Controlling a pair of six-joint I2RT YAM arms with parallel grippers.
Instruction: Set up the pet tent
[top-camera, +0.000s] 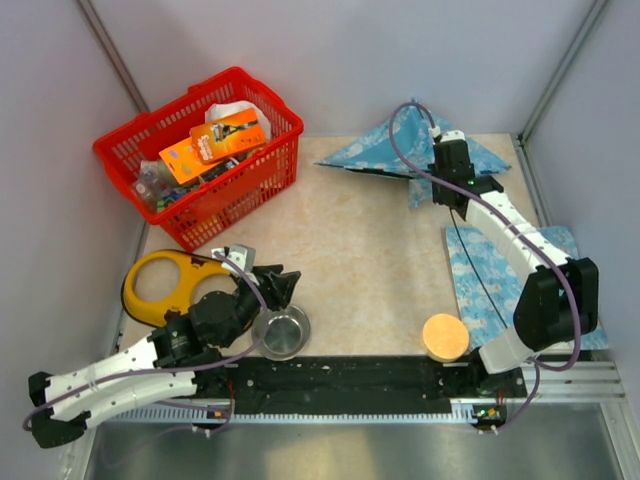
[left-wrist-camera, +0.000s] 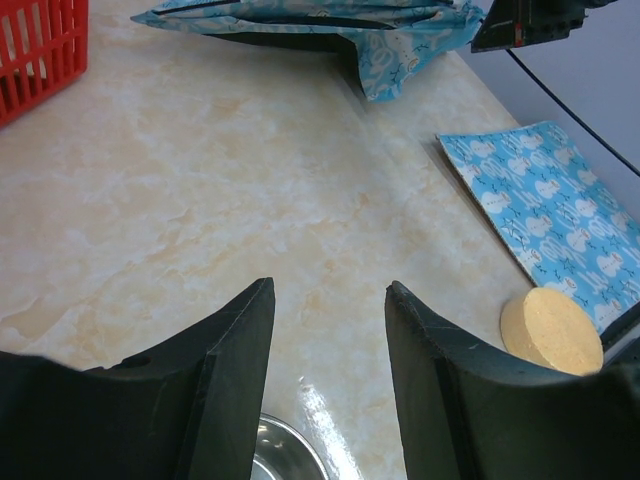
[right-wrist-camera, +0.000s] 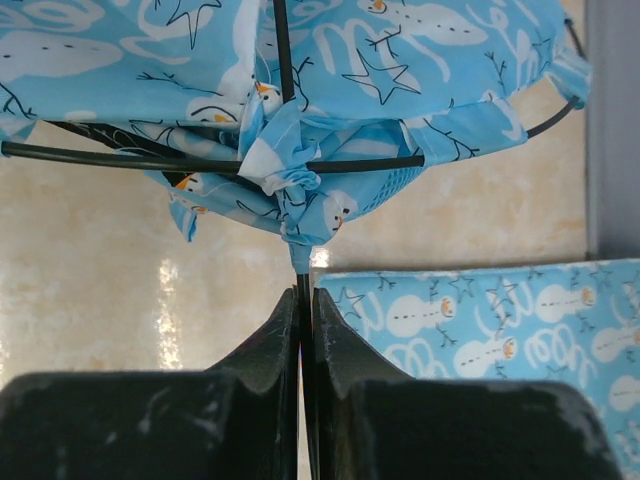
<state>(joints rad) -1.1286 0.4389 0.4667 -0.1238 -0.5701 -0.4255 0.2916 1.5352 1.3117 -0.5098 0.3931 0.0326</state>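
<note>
Two arms share a marbled bench (top-camera: 380, 270) with clutter round its edges. A red basket (top-camera: 200, 160) full of packets stands at the far left. A yellow ring-handled thing (top-camera: 150, 285) and a steel bowl (top-camera: 282, 332) lie near the left base. A round tan disc (top-camera: 445, 337) sits near the right base, just beside a flat blue printed mat (top-camera: 490, 290) along the right edge.

The right arm (top-camera: 510, 230) stretches over that mat toward the far right corner, with a purple cable (top-camera: 400, 150) looping ahead of it. Its right claw (right-wrist-camera: 304, 300) is clenched, grasping the pet tent (top-camera: 375, 152) by a thin dark pole. The left arm (top-camera: 120, 375) is folded low. The left claw (left-wrist-camera: 328, 310) is released, jaws apart, above the bowl's rim and holding nothing.

The tent lies collapsed at the far right of the bench. It is light blue with white snowmen, spread into flat pointed wings, and dark poles cross under the gathered fabric.
</note>
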